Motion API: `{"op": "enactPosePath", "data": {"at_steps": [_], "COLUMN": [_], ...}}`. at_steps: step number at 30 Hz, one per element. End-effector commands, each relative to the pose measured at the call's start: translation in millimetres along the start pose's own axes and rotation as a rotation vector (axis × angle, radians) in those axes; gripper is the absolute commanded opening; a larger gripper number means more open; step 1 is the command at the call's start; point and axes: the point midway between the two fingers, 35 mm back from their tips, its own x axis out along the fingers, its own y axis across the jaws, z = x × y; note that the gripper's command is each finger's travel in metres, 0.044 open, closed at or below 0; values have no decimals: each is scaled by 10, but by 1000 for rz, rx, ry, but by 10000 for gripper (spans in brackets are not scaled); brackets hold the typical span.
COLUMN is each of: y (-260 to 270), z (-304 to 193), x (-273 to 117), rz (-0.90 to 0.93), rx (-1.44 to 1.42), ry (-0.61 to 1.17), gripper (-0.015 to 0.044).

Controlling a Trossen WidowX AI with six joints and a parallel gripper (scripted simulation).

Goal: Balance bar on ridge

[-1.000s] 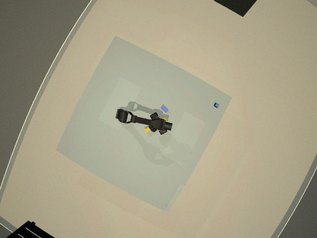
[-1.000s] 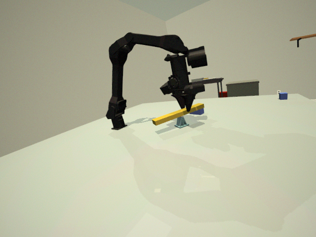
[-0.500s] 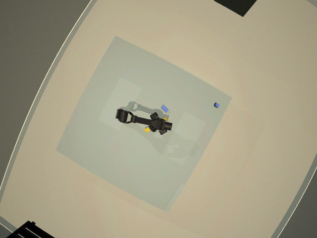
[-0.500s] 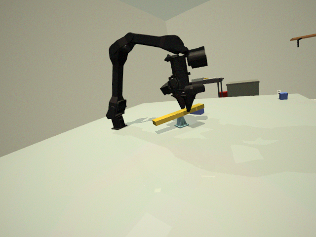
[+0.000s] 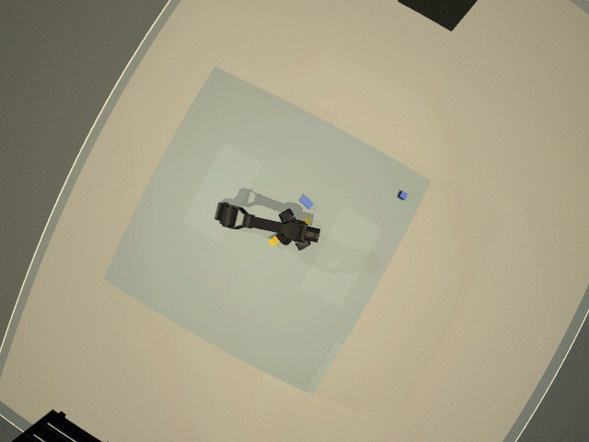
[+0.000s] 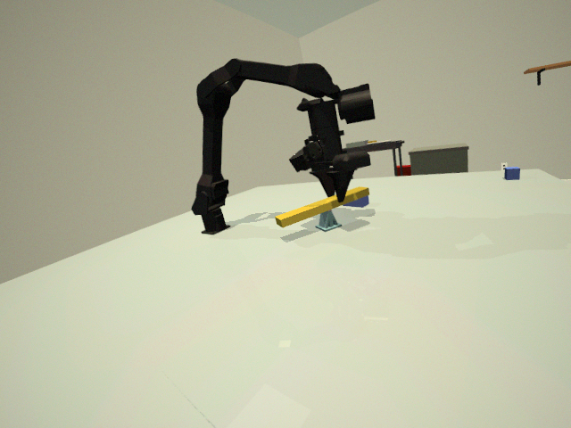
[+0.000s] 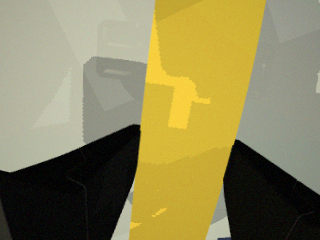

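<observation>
The yellow bar (image 5: 273,240) (image 6: 302,211) (image 7: 195,100) runs across the top of the pale teal ridge (image 6: 327,222), off the table, with its shadow below it. In the exterior view its underside is at the ridge top; I cannot tell whether they touch or whether the bar is exactly level. My gripper (image 6: 336,198) (image 7: 184,143) points down and is shut on the bar, one finger on each side, near the ridge. In the top view the arm hides the middle of the bar and the ridge.
A blue block (image 5: 306,201) (image 6: 361,201) lies on the table (image 5: 228,295) (image 6: 184,299) close behind the bar's far end. A small blue cube (image 5: 402,194) (image 6: 511,173) is farther off, near the table's edge.
</observation>
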Motion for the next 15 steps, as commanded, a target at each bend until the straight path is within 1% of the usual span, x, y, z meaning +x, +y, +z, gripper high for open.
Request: {"op": "enactPosePath", "data": {"at_steps": [1,15], "y": [1,0], "z": [4,4], "x": [19,31], "rz": [1,1], "rx": [-3,-3], "ry": [-3,-3], "gripper": [0,0]}}
